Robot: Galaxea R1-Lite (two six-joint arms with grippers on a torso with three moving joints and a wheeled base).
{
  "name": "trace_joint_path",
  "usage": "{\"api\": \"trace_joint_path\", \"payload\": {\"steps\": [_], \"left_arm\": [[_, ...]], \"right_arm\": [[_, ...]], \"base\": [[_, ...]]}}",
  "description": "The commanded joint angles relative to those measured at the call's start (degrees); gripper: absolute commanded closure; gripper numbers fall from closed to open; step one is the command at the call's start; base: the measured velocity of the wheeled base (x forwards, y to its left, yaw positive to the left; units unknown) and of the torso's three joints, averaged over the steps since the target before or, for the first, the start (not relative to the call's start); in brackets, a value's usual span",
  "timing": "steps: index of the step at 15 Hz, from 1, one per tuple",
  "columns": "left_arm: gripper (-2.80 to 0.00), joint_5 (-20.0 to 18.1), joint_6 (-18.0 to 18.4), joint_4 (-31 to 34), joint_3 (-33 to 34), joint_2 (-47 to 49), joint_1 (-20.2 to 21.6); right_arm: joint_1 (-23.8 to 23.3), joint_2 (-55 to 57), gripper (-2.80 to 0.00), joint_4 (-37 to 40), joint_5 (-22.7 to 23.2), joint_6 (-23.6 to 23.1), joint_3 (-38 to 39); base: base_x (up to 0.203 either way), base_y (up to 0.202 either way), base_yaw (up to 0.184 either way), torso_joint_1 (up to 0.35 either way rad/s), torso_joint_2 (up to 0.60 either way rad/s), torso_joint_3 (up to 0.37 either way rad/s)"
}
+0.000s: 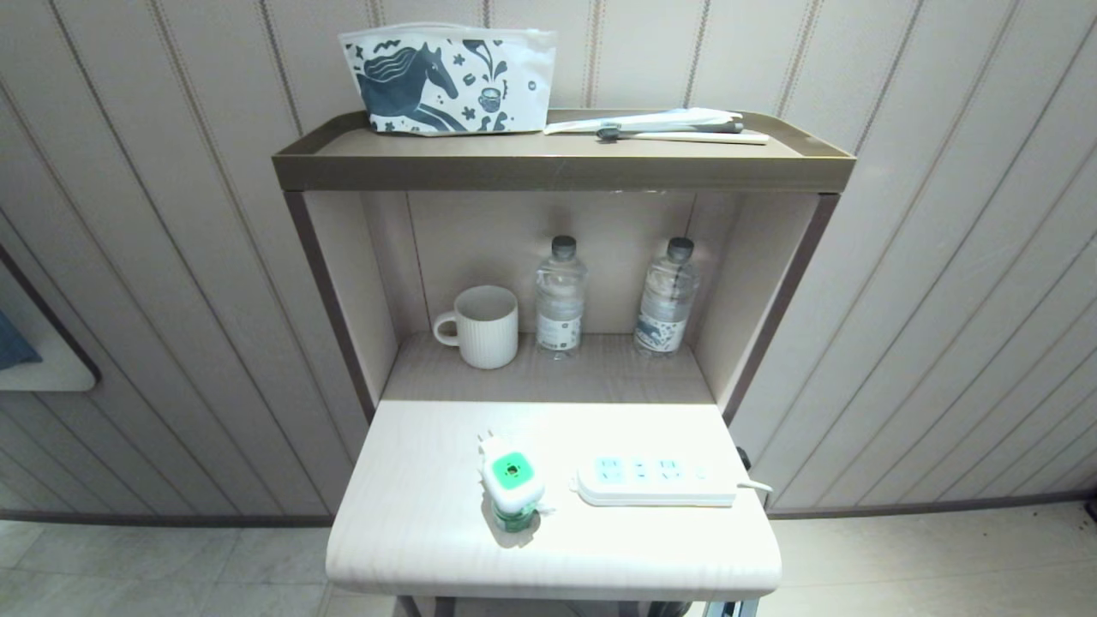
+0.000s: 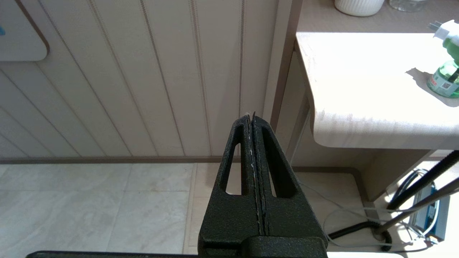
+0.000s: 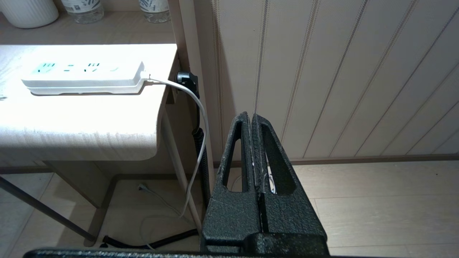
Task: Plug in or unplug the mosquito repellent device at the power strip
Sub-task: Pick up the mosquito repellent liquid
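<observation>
The mosquito repellent device point(image 1: 512, 484), white with a green top patch and a green liquid bottle, stands unplugged on the pale tabletop point(image 1: 411, 531); its prongs point toward the back. The same device point(image 2: 446, 61) shows at the edge of the left wrist view. The white power strip point(image 1: 653, 480) with light-blue sockets lies just right of it, sockets empty, and the power strip point(image 3: 84, 77) also appears in the right wrist view. My left gripper point(image 2: 251, 115) hangs shut, low and left of the table. My right gripper point(image 3: 250, 115) hangs shut, low and right of it. Neither arm shows in the head view.
A white ribbed mug point(image 1: 480, 326) and two clear water bottles point(image 1: 560, 296) stand in the recessed shelf behind. A horse-print pouch point(image 1: 446, 81) and a flat packet point(image 1: 660, 124) lie on the top shelf. The strip's cord point(image 3: 199, 118) drops off the table's right edge; cables lie underneath.
</observation>
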Motion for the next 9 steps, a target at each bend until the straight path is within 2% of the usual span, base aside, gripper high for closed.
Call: {"api": "trace_joint_path", "payload": {"steps": [1,9], "left_arm": [[0.0,0.0,0.03,0.06,-0.01,0.02,-0.02],[0.0,0.0,0.03,0.06,-0.01,0.06,0.01]], "right_arm": [[0.01,0.11,0.0,0.0,0.03,0.06,0.0],[0.01,0.11,0.0,0.0,0.03,0.06,0.0]], "base": [[0.0,0.0,0.0,0.0,0.0,0.0],[0.0,0.0,0.0,0.0,0.0,0.0]]}}
